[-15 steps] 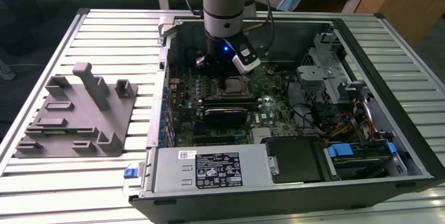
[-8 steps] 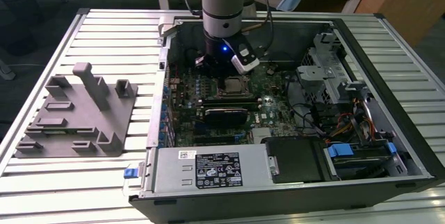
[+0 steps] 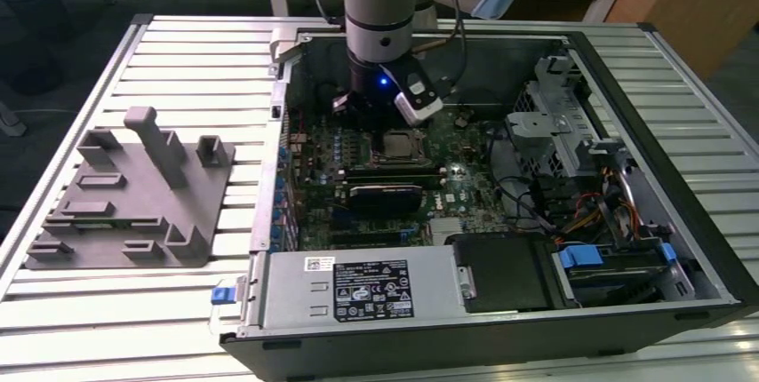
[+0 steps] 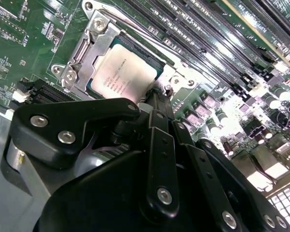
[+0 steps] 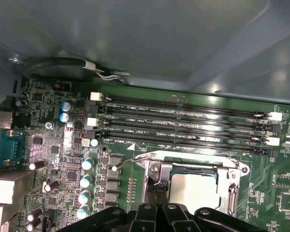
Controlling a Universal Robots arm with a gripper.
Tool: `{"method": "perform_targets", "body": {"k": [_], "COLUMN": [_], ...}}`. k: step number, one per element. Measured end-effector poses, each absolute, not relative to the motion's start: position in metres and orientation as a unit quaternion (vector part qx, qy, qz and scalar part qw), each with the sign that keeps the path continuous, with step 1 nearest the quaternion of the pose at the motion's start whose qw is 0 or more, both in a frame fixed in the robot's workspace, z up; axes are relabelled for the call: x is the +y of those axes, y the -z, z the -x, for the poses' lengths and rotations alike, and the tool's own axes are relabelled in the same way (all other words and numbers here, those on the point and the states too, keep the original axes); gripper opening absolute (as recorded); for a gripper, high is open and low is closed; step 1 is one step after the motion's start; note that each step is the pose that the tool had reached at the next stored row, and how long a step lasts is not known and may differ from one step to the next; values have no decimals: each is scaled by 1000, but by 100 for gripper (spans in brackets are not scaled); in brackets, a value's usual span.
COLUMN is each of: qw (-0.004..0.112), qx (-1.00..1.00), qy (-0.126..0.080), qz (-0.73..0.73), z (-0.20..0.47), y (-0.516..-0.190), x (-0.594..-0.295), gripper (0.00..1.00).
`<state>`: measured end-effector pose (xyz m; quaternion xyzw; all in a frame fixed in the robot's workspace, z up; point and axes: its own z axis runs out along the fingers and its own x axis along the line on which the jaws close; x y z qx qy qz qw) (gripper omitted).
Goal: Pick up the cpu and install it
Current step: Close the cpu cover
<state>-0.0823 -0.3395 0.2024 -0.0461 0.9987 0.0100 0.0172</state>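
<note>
Most of the job looks done, judged from where the chip lies. Nearest the wrist cameras, the gripper (image 4: pixel 157 96) is a cluster of matte black linkage bars with bright screw heads. Its jaws appear drawn together on nothing, the tips poised at 1 edge of the cpu (image 4: pixel 121 72); I cannot tell whether they touch it.

The cpu lies flat inside the socket frame (image 4: pixel 94 36), a pale brushed-metal square with a thin dark rim and faint print, square to the opening in both wrist views. The frame around it is stamped silver steel with screws at the corners. In the first wrist view a thin wire lever (image 5: pixel 130 159) runs beside it. Whether the frame is clamped down I cannot tell, so locking may be what is left.

Past the socket run 4 long black memory slots (image 5: pixel 183 121) with white end clips on a glossy green motherboard (image 3: pixel 463 178). Farther out stand the dark computer case (image 3: pixel 699 249), the grey box with a white label (image 3: pixel 355 289), and a ribbed metal table (image 3: pixel 190 44) bearing a grey moulded fixture (image 3: pixel 131 195).
</note>
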Motion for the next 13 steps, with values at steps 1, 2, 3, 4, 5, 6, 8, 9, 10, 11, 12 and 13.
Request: {"method": "perform_targets", "body": {"k": [1,2,3,4,5,6,8,9,10,11,12,13], "qw": [17,17,17,17,17,17,17,17,17,17,17,17], "qx": [999,999,999,999,999,999,999,999,999,999,999,999], "qy": [-10,-10,-10,-10,-10,-10,-10,-10,-10,-10,-10,-9], "qz": [46,46,46,46,46,46,46,46,46,46,46,46], "z": [82,82,82,82,82,82,82,82,82,82,81,80], "y": [-203,-205,-207,-208,-210,-212,-216,-217,-217,-217,-217,-217], "x": [-339,-339,-339,-339,-339,-339,-339,-339,-339,-339,-339,-339], "gripper": [11,11,11,11,11,11,11,11,11,11,11,11]}}
